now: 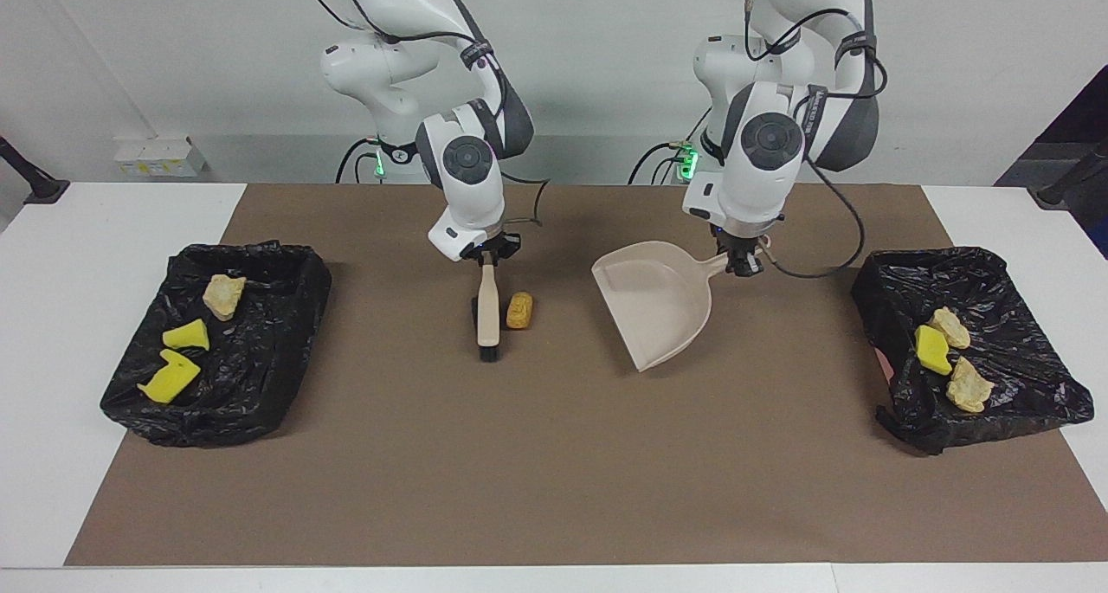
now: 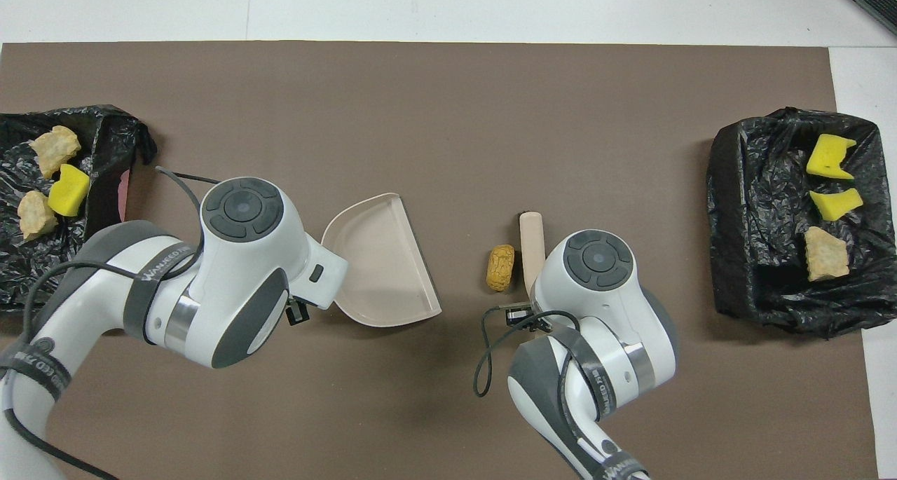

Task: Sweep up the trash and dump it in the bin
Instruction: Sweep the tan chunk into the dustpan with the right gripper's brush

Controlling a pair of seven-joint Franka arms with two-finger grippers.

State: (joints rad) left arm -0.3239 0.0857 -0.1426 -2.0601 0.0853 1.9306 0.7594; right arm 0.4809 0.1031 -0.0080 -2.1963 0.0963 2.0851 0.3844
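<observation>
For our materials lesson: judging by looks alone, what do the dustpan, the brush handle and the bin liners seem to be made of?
Dustpan: probably moulded plastic, since it is smooth, evenly beige and thin-walled with a raised rim.
Brush handle: pale and matt, perhaps unfinished wood or plastic; no grain shows.
Bin liners: thin black plastic film, crinkled, with glossy highlights on the creases.
</observation>
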